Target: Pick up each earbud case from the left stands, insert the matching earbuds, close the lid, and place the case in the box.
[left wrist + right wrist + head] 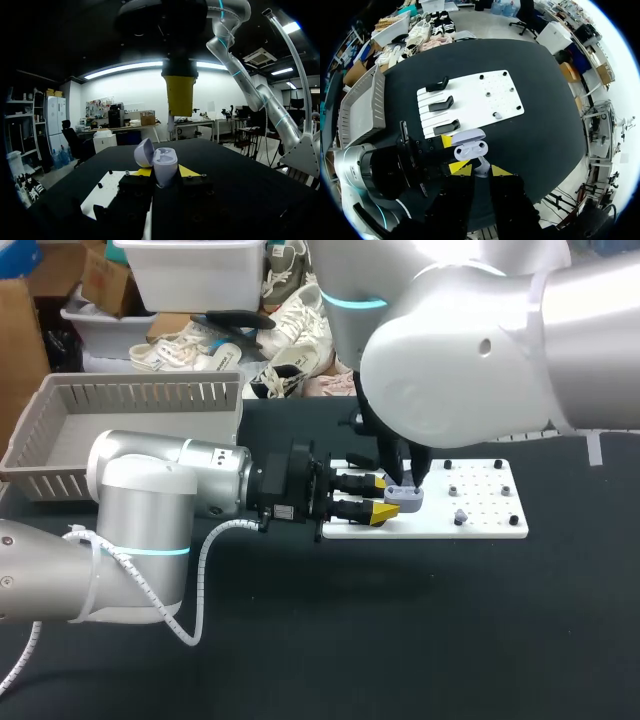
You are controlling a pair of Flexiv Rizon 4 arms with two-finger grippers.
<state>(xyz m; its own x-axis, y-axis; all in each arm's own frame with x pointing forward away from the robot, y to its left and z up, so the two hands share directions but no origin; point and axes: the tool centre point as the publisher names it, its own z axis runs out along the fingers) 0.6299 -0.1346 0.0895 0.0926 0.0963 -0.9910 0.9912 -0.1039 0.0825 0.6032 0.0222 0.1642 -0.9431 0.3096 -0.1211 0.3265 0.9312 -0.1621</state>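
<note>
You have one earbud case (469,145), lid open and cavities up, clamped in the left gripper (453,154) near the white board's (470,100) three black stands (443,104). Its long axis runs along those fingers. Your right gripper (481,170) pinches one earbud (481,165) just above it.

Table: you face one black tabletop (470,630), wide across your head view.
Surface: you see it plain, dark, matte, evenly lit.

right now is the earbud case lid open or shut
Open: the lid stands swung back off the earbud case, its inner wells exposed, with the case held in the left gripper.
</note>
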